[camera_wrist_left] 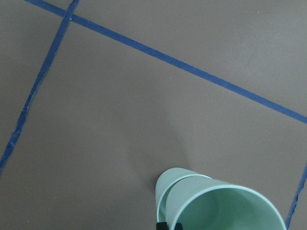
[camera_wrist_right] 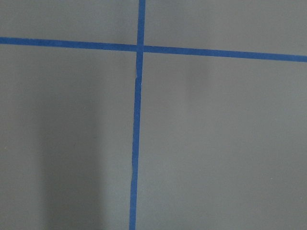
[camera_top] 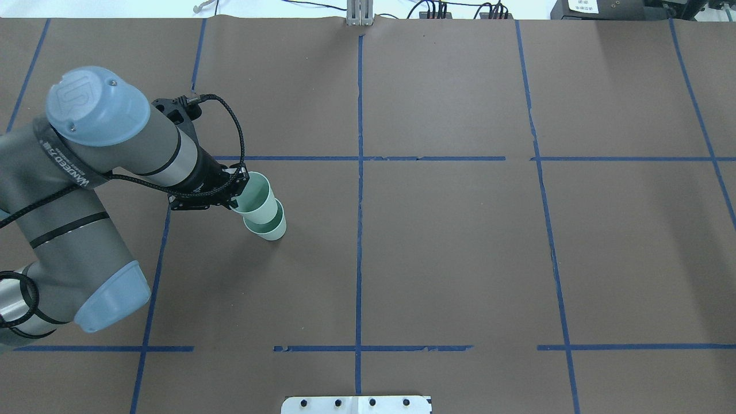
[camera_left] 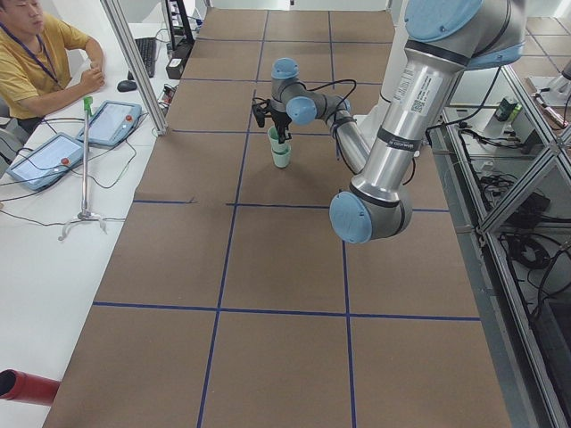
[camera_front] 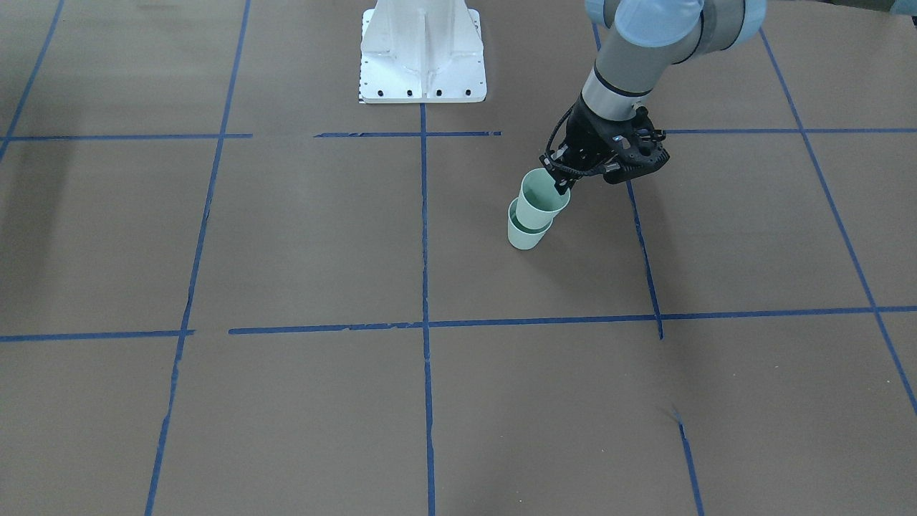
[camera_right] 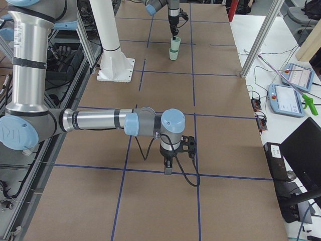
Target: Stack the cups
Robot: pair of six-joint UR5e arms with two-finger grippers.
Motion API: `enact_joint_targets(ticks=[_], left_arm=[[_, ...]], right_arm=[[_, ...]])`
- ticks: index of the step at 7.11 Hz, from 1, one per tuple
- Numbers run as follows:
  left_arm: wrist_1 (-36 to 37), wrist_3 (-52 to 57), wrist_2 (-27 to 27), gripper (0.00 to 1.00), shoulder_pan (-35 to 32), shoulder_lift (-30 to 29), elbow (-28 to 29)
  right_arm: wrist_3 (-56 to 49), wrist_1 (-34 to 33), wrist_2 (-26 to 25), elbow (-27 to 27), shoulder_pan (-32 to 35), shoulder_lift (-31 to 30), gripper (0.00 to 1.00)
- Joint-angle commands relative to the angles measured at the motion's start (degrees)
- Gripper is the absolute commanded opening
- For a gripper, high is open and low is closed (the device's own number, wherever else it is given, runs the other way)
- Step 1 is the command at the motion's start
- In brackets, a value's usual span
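Note:
Two pale mint-green cups stand left of the table's middle. The upper cup (camera_front: 542, 195) sits partway inside the lower cup (camera_front: 525, 236), which stands on the brown table, and the upper one leans a little. My left gripper (camera_front: 561, 183) is shut on the upper cup's rim, one finger inside. The overhead view shows the left gripper (camera_top: 242, 187), the upper cup (camera_top: 257, 198) and the lower cup (camera_top: 271, 230). In the left wrist view the upper cup (camera_wrist_left: 221, 210) fills the bottom edge. My right gripper (camera_right: 168, 170) shows only in the exterior right view, low over bare table; whether it is open I cannot tell.
The robot's white base (camera_front: 423, 61) stands at the table's robot-side edge. Blue tape lines (camera_front: 425, 236) divide the brown table into squares. An operator (camera_left: 36, 53) sits at a side desk with tablets (camera_left: 111, 120). The right wrist view shows only table and tape.

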Motion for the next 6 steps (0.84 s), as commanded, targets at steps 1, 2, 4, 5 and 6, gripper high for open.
enact_joint_targets(ticks=[1,2,4,5,6], left_arm=[[0.0,-0.1,0.9,0.99,0.1,0.0,0.2],[0.0,-0.1,1.1,1.00,0.0,0.0,0.4],[-0.3,0.9,0.8,1.00,-0.5,0.9,-0.4],[-0.3,5.5,0.4,1.00,-1.0,2.1,-0.9],[-0.5,14.0,0.2,1.00,-2.7,6.1,-2.5]], right_arm=[[0.0,0.0,0.0,0.0,0.0,0.0,1.00],[0.0,0.0,0.0,0.0,0.0,0.0,1.00],[0.0,0.0,0.0,0.0,0.0,0.0,1.00],[0.0,0.0,0.0,0.0,0.0,0.0,1.00],[0.0,0.0,0.0,0.0,0.0,0.0,1.00]])
